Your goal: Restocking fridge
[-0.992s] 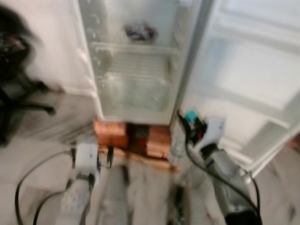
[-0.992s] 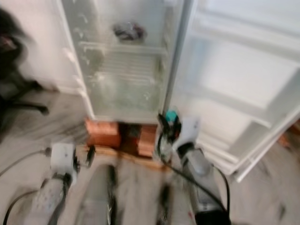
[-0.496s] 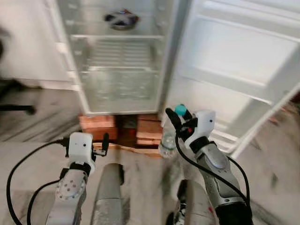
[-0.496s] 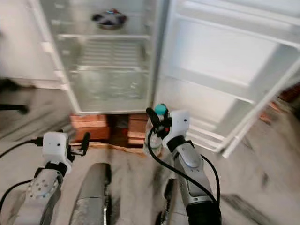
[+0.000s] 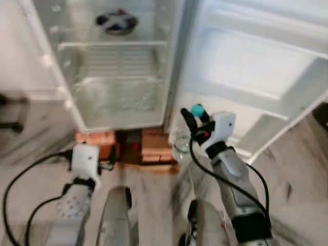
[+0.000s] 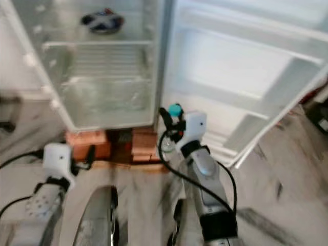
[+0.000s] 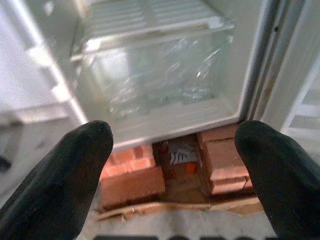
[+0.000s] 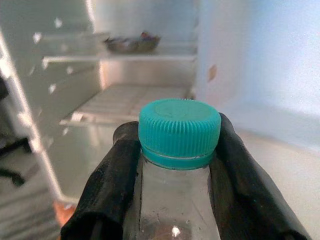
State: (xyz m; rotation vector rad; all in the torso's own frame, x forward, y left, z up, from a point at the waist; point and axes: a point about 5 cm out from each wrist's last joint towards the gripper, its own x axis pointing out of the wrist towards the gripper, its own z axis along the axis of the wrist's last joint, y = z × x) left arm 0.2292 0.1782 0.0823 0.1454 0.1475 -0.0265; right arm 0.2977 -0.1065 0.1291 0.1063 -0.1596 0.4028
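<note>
I am gripping a clear water bottle by the neck in the right gripper, its fingers clamped just under the teal cap, near the foot of the open fridge and beside its door. The left gripper is hanging wide open and empty, facing the crisper drawer. I am judging that keeping the bottle upright while reaching forward toward a shelf matters most.

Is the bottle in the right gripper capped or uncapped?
Capped: a teal cap sits on the clear bottle, whose neck is clamped between the right gripper's black fingers.
</note>
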